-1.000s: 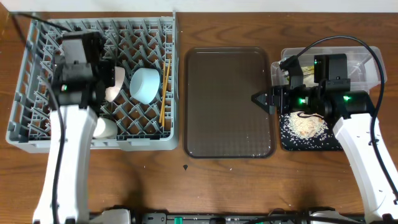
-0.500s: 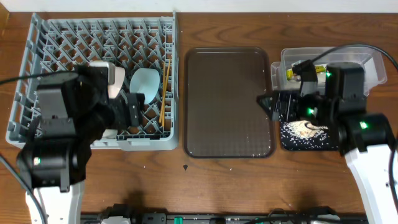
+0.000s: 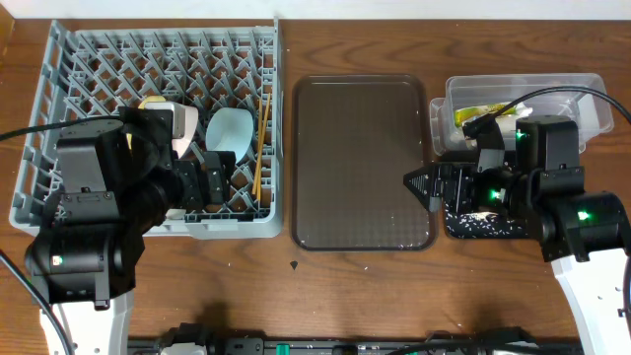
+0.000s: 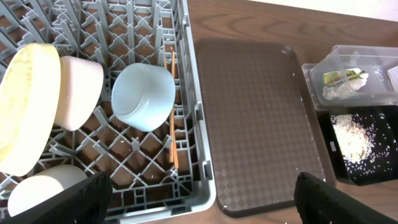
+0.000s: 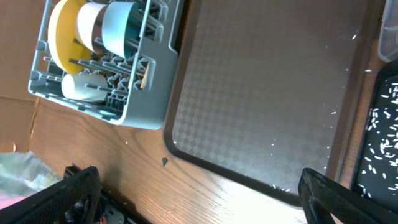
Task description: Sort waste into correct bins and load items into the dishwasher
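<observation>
The grey dish rack (image 3: 59,99) holds a yellow plate (image 4: 25,106), a cream bowl (image 4: 78,93), a light blue bowl (image 3: 230,130), a white cup (image 4: 37,190) and chopsticks (image 3: 260,148). The clear tub (image 3: 582,94) holds the yellow-green wrapper (image 4: 339,76) and white tissue (image 4: 342,90). The black tray (image 3: 483,225) holds rice grains and a beige lump (image 4: 351,140). My left gripper (image 4: 202,205) is open and empty, raised over the rack's front right corner. My right gripper (image 5: 205,199) is open and empty, raised over the brown tray's right edge.
The dark brown serving tray (image 3: 363,163) lies between the rack and the bins, with a few stray grains near its right edge. A small dark speck (image 3: 294,264) lies on the wooden table in front of it. My right arm covers much of the black tray from overhead.
Both arms have lifted up toward the overhead camera and drawn back to the table's front. The left arm came off the rack's back; the right arm shifted slightly. Nothing was picked up.
</observation>
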